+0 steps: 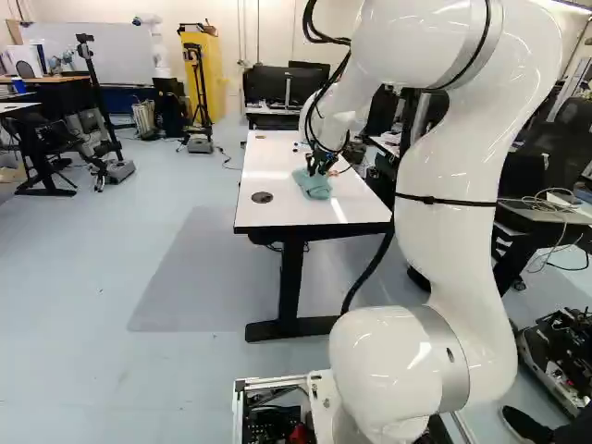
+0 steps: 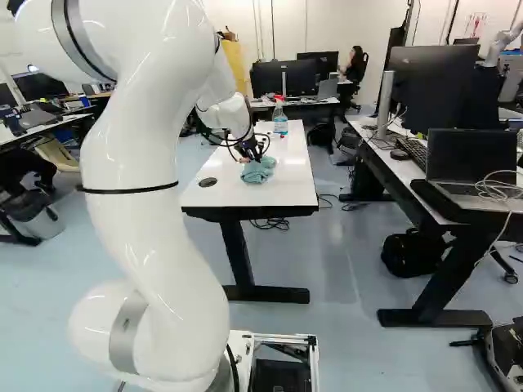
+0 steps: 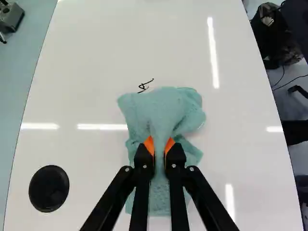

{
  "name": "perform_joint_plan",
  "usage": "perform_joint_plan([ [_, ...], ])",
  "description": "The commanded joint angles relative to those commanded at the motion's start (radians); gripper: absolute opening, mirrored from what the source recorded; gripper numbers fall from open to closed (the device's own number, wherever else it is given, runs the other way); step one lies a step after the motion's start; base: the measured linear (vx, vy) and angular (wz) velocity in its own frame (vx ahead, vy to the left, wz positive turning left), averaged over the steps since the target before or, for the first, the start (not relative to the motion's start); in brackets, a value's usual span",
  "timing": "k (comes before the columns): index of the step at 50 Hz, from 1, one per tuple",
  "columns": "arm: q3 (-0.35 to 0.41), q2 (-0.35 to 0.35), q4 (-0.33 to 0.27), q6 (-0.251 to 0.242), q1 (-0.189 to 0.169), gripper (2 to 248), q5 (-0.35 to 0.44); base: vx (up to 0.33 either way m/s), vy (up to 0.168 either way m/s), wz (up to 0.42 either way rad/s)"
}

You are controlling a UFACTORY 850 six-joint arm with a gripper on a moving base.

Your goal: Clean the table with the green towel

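the black two-finger gripper [image 3: 160, 146] is clamped on a raised fold of the green towel [image 3: 166, 106], which is draped on the white table [image 3: 96, 72]. light, limp handling is to be expected; the bunched middle is best held, since loose edges could be folded under.

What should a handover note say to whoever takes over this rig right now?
Tool: shut on the green towel, its fabric pinched between the orange pads.
Where: towel bunched on the white table; black scribble just ahead of it; spray bottle towards the table's far end.
Done: towel gripped.
Left: scribble not wiped off; probably sweep the towel over it, then check under the towel, which hides that patch.
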Motion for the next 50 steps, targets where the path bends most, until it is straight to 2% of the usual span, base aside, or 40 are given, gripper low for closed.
perform_joint_plan([
  [8, -0.004, -0.020, 0.000, 0.000, 0.000, 43, 0.000, 0.000, 0.000, 0.000],
  [26, -0.004, -0.020, 0.000, 0.000, 0.000, 43, -0.002, 0.000, 0.000, 0.000],
  [50, -0.004, -0.020, 0.000, 0.000, 0.000, 43, -0.056, 0.000, 0.000, 0.000],
])
